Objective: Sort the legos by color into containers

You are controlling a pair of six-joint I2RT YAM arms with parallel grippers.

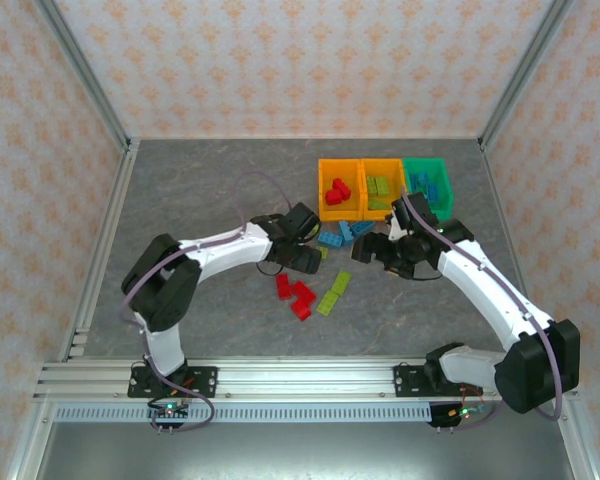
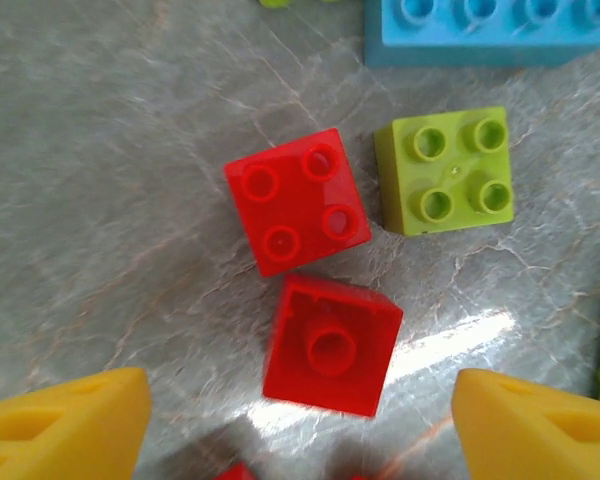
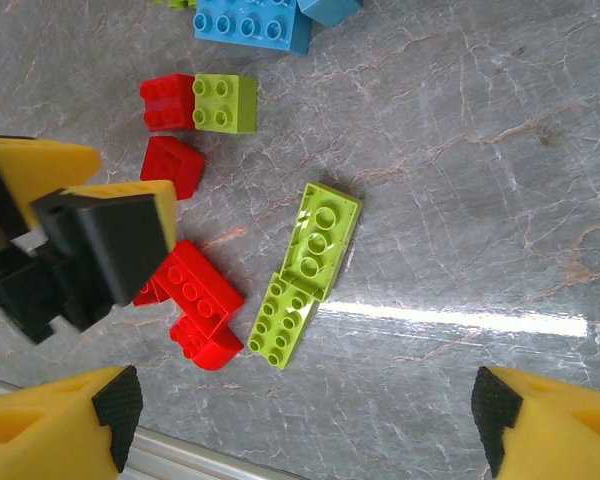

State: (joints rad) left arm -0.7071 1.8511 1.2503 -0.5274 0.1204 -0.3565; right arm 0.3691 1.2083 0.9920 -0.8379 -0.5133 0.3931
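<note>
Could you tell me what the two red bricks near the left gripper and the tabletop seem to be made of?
The studded red brick and the overturned red brick look like glossy moulded plastic: even colour, crisp edges. The tabletop looks like grey veined stone or printed laminate, smooth by its glare streak.

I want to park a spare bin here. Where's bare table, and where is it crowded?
Bare: far-left table, bordered by the wall, the left arm and the orange bins. Crowded: loose bricks between the left gripper and right gripper, near the bins.
</note>
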